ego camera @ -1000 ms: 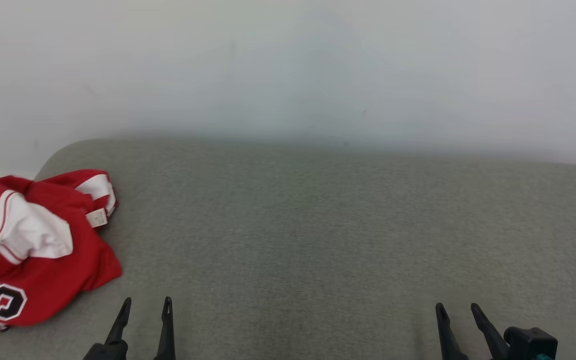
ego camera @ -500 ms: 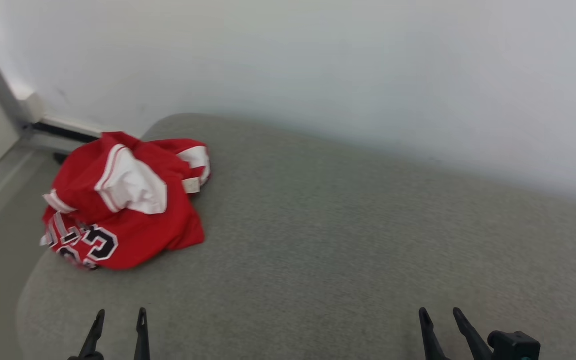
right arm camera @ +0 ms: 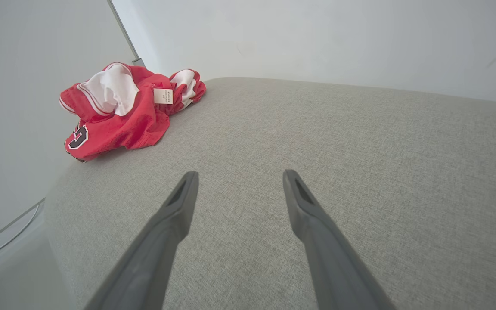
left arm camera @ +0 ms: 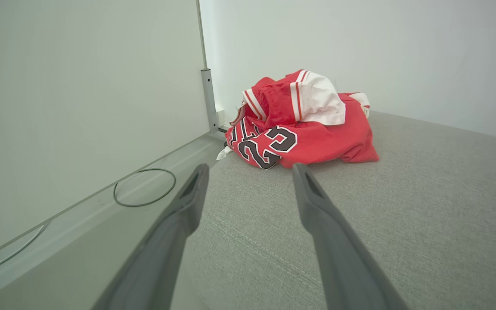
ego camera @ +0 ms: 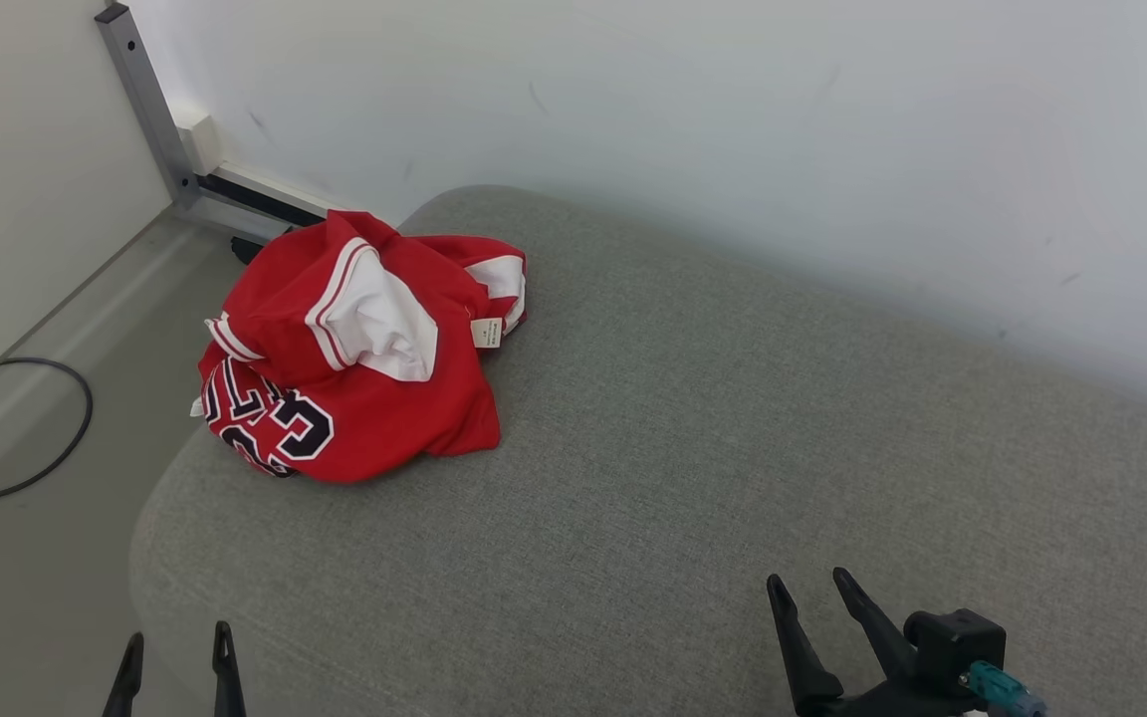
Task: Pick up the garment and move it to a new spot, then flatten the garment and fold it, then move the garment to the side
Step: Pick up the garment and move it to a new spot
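Garment (ego camera: 354, 368) sits bunched at the cushion's (ego camera: 683, 448) far left corner, overhanging the edge, so a clumsy reach by the left gripper (ego camera: 179, 634) or right gripper (ego camera: 807, 578), both wide open and well apart from it, could knock it onto the floor (ego camera: 26, 558).

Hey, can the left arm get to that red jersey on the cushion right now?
Probably yes: the left gripper is open, pointed at the crumpled jersey, with bare grey cushion between them.
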You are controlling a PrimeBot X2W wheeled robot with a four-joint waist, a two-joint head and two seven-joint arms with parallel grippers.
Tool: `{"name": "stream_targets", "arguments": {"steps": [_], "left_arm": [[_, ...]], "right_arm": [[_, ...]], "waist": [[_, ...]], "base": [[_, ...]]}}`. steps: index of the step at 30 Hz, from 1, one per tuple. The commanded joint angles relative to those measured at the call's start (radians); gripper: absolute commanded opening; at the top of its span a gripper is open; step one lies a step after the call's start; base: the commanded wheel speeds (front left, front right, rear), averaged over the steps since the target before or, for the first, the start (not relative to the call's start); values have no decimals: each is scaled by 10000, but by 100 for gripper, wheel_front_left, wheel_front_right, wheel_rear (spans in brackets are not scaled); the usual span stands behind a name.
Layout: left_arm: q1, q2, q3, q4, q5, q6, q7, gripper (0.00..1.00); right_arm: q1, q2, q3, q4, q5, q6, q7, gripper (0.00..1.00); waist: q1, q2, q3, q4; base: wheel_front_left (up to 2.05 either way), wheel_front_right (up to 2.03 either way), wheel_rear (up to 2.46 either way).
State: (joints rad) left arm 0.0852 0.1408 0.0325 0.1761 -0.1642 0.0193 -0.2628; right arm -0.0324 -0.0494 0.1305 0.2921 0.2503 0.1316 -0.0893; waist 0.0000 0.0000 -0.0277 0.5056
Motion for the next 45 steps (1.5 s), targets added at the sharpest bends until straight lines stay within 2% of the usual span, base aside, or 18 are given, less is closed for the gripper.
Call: {"name": "stream_targets", "arguments": {"steps": [1, 6, 10, 14, 16, 17, 18, 19, 26, 28, 33, 37, 42, 45], "left_arm": [[177, -29, 21, -62, -23, 50, -45, 100], [132, -73, 71, -80, 39, -11, -45, 100], [-427, -77, -115, 299, -53, -307, -45, 100], [-1837, 6, -459, 1315, -64, -641, 304, 100], [-2834, 104, -733, 2075, 12, -842, 742, 100], [-3949, 88, -912, 2982, -153, -1034, 1367, 100], [-3949, 88, -912, 2982, -153, -1034, 1367, 100], [-5041, 235, -824, 3817, -419, -1135, 1955, 100], [-8247, 1231, -986, 5767, -713, -1431, 3536, 100], [-8842, 1562, -1191, 6097, -989, -1481, 4075, 100], [-9920, 2276, -1691, 6019, -2934, -1485, 5679, 100], [-10291, 2772, -1257, 5755, -4744, -1489, 6557, 100], [-10356, 3216, -910, 5893, -5413, -1487, 7007, 100], [-10381, 3363, -816, 6100, -5481, -1304, 7260, 100]], "right_arm": [[-62, -16, 16, 13, -76, -17, -21, 100], [-61, -16, 36, 58, -88, -17, -48, 100], [114, -16, -107, -2, -150, -17, 2, 100], [315, -14, -316, -193, -282, -17, 148, 100], [508, -13, -434, -391, -389, -17, 270, 100], [631, -16, -561, -717, -555, -17, 436, 100], [631, -16, -561, -717, -555, -17, 436, 100], [545, -13, -449, -1197, -838, -17, 787, 100], [243, -379, -270, -2826, -1488, -17, 1946, 100], [189, -525, -285, -3244, -1569, -17, 2199, 100], [93, -785, -406, -4210, -1710, -17, 2554, 100], [31, -787, -372, -4659, -1732, -17, 2657, 100], [-8, -665, -160, -4682, -1717, -17, 2529, 100], [-61, -587, -13, -4576, -1724, -17, 2448, 100]], "waist": [[0, 0, 47, 43], [0, 0, 35, 28], [0, 0, 52, 30], [0, 0, 139, 72], [0, 0, 235, 87], [0, 0, 487, 60], [0, 0, 487, 60], [0, 0, 1042, -309], [0, 0, 2905, -1662], [0, 0, 3396, -1935], [0, 0, 4513, -2374], [0, 0, 5299, -2583], [0, 0, 5667, -2833], [0, 0, 5802, -2976]], "base": [[0, 0, 0], [0, 0, 0], [0, 0, 0], [0, 0, 0], [0, 0, 0], [0, 0, 0], [0, 0, 0], [0, 0, 0], [0, 0, 0], [0, 0, 0], [0, 0, 0], [0, 0, 0], [0, 0, 0], [0, 0, 0]]}}
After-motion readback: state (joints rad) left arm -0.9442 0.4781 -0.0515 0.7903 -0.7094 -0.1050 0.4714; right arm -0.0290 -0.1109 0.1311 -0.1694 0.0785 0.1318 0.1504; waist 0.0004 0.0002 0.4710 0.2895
